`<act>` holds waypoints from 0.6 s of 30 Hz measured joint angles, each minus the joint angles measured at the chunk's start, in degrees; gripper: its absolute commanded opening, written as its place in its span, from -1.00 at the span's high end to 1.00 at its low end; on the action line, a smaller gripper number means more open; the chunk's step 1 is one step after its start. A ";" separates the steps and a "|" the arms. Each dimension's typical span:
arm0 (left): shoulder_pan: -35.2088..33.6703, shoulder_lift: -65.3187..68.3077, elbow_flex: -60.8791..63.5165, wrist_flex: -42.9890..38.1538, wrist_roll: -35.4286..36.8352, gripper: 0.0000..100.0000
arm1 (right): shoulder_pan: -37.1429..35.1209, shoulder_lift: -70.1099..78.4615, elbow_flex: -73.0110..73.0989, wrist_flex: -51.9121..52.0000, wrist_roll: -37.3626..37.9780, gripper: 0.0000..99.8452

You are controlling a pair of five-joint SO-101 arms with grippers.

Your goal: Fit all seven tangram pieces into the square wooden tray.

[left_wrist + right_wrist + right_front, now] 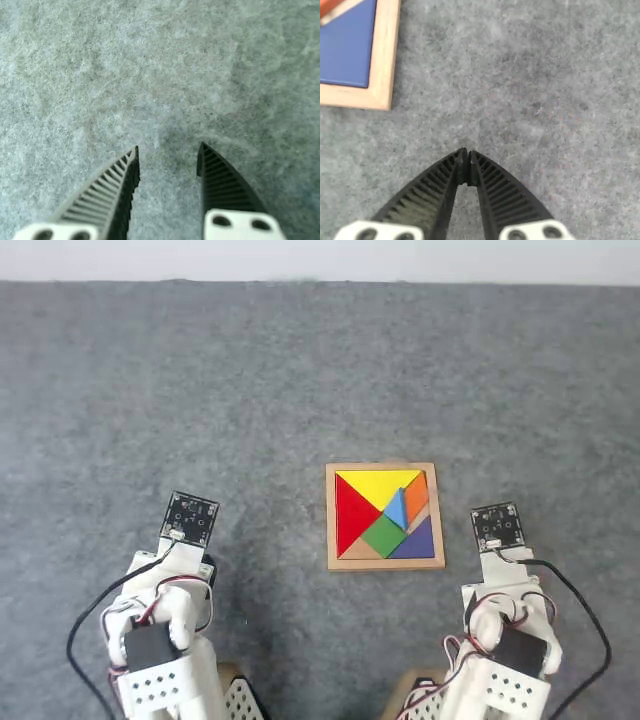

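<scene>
As we look from the near edge, the left gripper (pixel 168 146) has its fingers spread over grey carpet (pixel 150 60), while the right gripper (pixel 467 150) has its fingers pressed together. At its 9 o'clock lies the wooden tray (pixel 330 515), holding the tangram pieces (pixel 355 510). The light-blue triangle (pixel 397 510) looks unseated. It seems thin, stiff and light, so we judge pinching 2 opposite edges best.

Surface: grey felt-like table covering (pixel 300 370), matted and uniform in texture.
Backdrop: pale white wall strip (pixel 320 260) along the table's far edge.
Light: even, diffuse.
</scene>
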 measured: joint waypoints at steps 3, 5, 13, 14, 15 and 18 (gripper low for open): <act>0.00 0.00 0.00 0.00 0.00 0.64 | 0.00 0.00 0.00 0.00 0.00 0.98; 0.00 0.00 0.00 0.00 0.00 0.64 | 0.00 0.00 0.00 0.00 0.00 0.98; 0.00 0.00 0.00 0.00 0.00 0.64 | 0.00 0.00 0.00 0.00 0.00 0.98; 0.00 0.00 0.00 0.00 0.00 0.64 | -0.62 0.00 0.00 0.00 -0.09 0.98; 0.00 0.00 0.00 0.00 0.00 0.64 | -2.11 0.00 0.00 0.00 -0.09 0.98; 0.00 0.00 0.00 0.00 0.00 0.64 | -6.86 0.00 0.00 0.00 0.35 0.98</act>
